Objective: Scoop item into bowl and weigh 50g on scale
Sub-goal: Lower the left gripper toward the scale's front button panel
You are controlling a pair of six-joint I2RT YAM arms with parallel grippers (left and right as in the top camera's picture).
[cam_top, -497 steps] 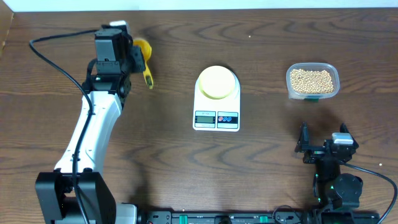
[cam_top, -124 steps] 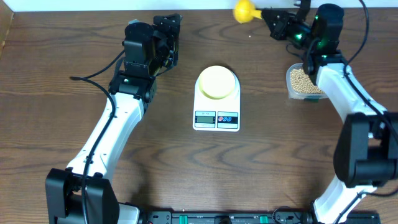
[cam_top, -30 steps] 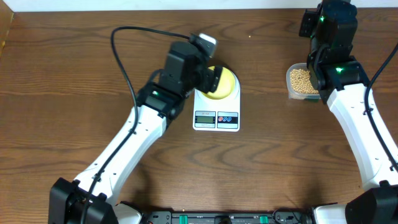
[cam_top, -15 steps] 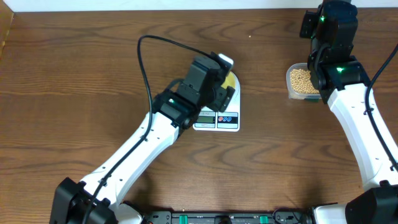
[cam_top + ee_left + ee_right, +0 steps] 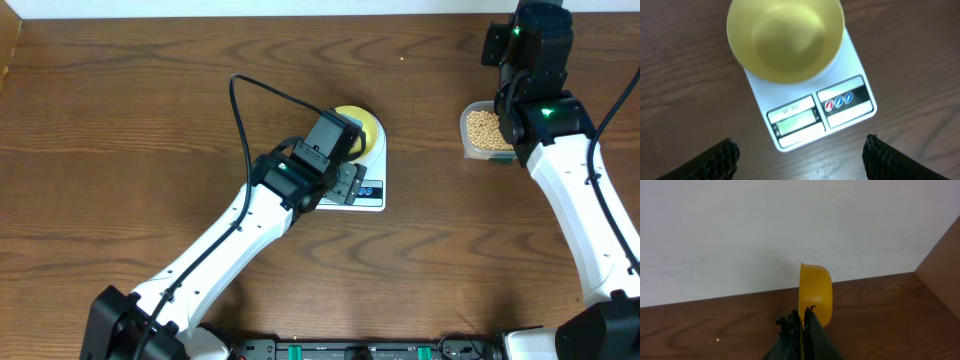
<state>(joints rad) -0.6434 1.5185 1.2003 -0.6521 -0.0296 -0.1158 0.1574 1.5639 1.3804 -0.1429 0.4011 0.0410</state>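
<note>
The pale yellow-green bowl [image 5: 785,37] stands empty on the white scale [image 5: 842,117]. In the overhead view the bowl [image 5: 364,130] is partly hidden by my left arm. My left gripper [image 5: 800,146] hangs open above the scale's display edge, with nothing between its fingers [image 5: 715,161]; from overhead the left gripper [image 5: 347,186] covers the display. The tan beans [image 5: 484,126] fill a clear container at the right. My right gripper [image 5: 802,317] is shut on the handle of a yellow scoop [image 5: 815,297], held high near the back wall. In the overhead view the scoop is hidden.
The clear container [image 5: 470,145] sits partly under my right arm [image 5: 535,60] at the back right. A white wall [image 5: 790,230] runs along the table's far edge. Brown wooden tabletop [image 5: 150,150] lies to the left and front of the scale.
My left arm has moved toward the front of the table, from the back left to over the scale's display, covering part of the bowl. The right arm has risen and moved toward the back, and its gripper has closed.
</note>
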